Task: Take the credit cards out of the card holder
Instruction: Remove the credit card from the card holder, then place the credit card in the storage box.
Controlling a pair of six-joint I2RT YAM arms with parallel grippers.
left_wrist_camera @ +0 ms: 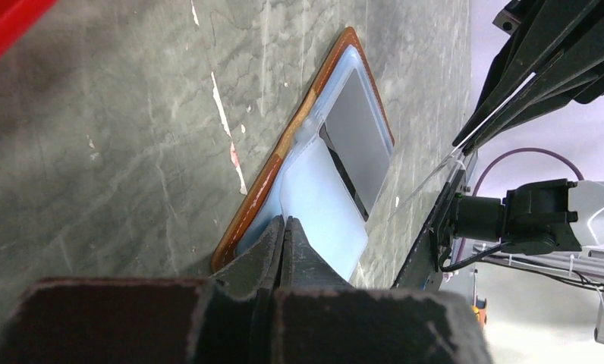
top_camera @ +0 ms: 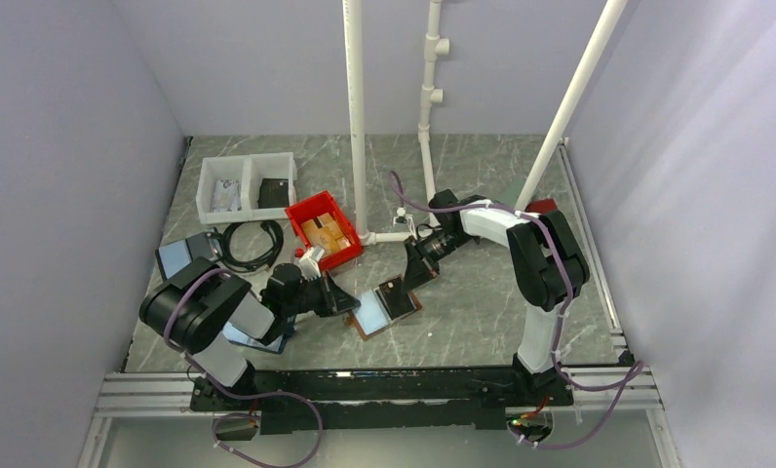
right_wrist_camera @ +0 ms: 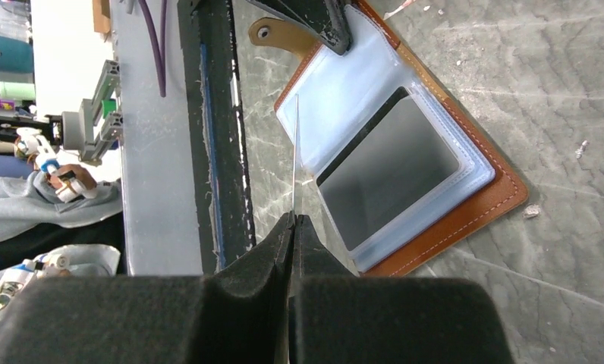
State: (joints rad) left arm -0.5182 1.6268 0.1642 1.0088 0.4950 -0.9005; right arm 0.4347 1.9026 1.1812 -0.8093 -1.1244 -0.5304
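Card holder [right_wrist_camera: 504, 199] open | left gripper [left_wrist_camera: 284, 221] clenched, tip touching it | right gripper [right_wrist_camera: 292, 218] beside it, pinching card [right_wrist_camera: 294, 152]

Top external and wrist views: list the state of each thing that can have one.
Brown leather-like bifold card holder: open, lying flat.
Left gripper: shut, tips on the card holder.
Right gripper: shut on thin pale card, seen edge-on.
Red plastic bin: holds brown items.

Pale lilac walls [top_camera: 62, 146] enclose a grey marbled tabletop [top_camera: 482, 322].
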